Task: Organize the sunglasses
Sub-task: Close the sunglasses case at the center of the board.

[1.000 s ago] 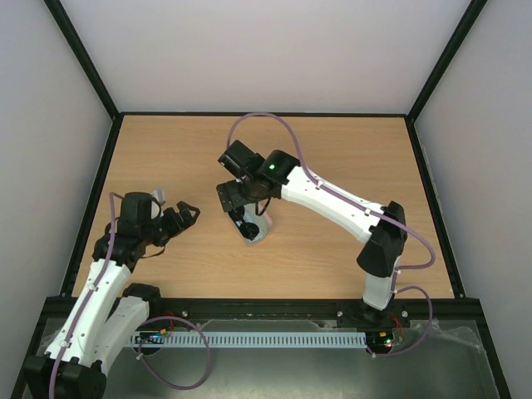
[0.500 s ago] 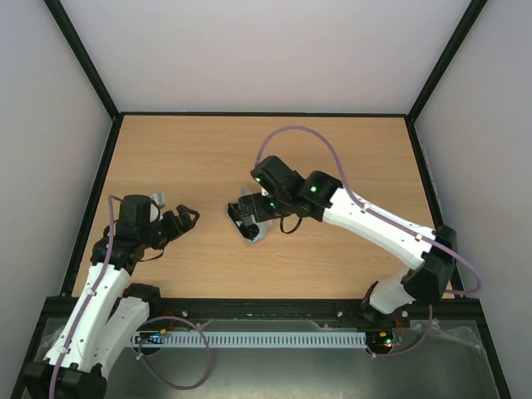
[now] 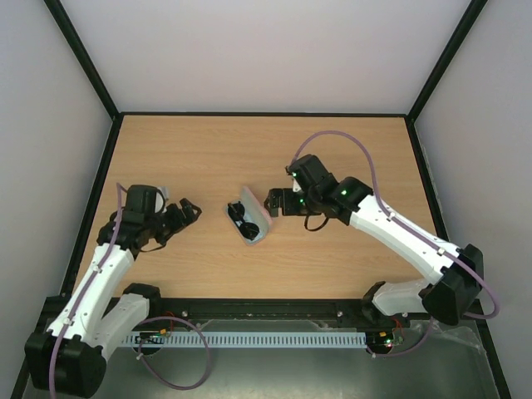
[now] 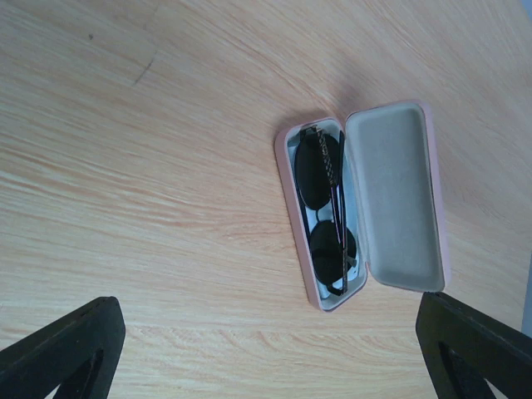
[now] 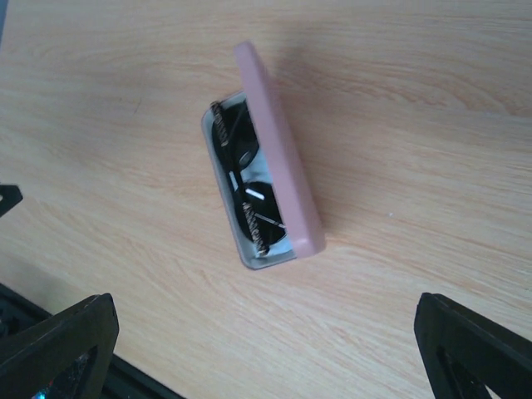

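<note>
The sunglasses (image 4: 326, 209) (image 5: 246, 184) (image 3: 243, 219) lie folded inside an open pink case (image 3: 252, 218) (image 4: 399, 199) (image 5: 278, 158) in the middle of the table. The case lid stands up on the right side of its tray. My left gripper (image 3: 187, 214) hovers open to the left of the case, apart from it, its two fingertips (image 4: 62, 353) wide with nothing between them. To the right of the case, my right gripper (image 3: 273, 202) is open too and holds nothing, with its fingertips (image 5: 474, 345) at the bottom corners of its wrist view.
The wooden table (image 3: 199, 158) is bordered by a black frame rail (image 3: 249, 306) at the near edge and grey walls on the other sides. A purple cable (image 3: 332, 137) loops above the right arm.
The right arm has drawn back to the right, off the case, leaving it open with the sunglasses inside. The left gripper has shifted only slightly.
</note>
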### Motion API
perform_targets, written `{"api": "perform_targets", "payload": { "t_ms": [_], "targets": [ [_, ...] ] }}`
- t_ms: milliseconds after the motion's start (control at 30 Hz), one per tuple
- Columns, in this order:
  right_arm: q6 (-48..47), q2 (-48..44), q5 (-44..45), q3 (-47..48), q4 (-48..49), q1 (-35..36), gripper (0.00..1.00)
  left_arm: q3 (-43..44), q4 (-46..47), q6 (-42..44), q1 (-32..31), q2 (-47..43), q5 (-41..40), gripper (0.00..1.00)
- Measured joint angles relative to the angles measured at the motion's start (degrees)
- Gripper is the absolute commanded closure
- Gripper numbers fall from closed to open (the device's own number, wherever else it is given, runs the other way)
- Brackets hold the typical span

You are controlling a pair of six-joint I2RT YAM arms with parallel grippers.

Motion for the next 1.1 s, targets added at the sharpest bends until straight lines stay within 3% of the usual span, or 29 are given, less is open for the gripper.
{"api": "perform_targets", "payload": {
  "t_ms": [200,433,600,667,800,1100],
  "targets": [
    [-1.57,2.12,-3.30,-0.13,2.34,-6.43,0.14,1.14,2.38,-0.09,0.00,2.01,-0.28,0.01],
    [-3.76,8.52,-4.74,2.29,3.13,-6.95,0.30,1.14,4.31,-0.20,0.00,2.97,-0.13,0.01],
    [-5.27,12.74,-5.81,5.16,3.93,-6.97,0.62,1.09,4.57,-0.15,0.00,2.95,-0.09,0.01],
    [-5.31,14.99,-6.16,6.71,4.17,-6.97,0.71,0.74,4.98,-0.15,0.00,2.93,0.22,0.01],
    [-6.54,18.99,-6.54,8.79,4.87,-6.97,0.77,0.22,5.09,-0.15,0.00,2.95,0.52,0.01],
    [-6.91,25.83,-8.48,10.19,6.40,-6.97,0.78,-0.46,5.88,-0.11,0.00,2.93,0.85,0.01]
  ]
}}
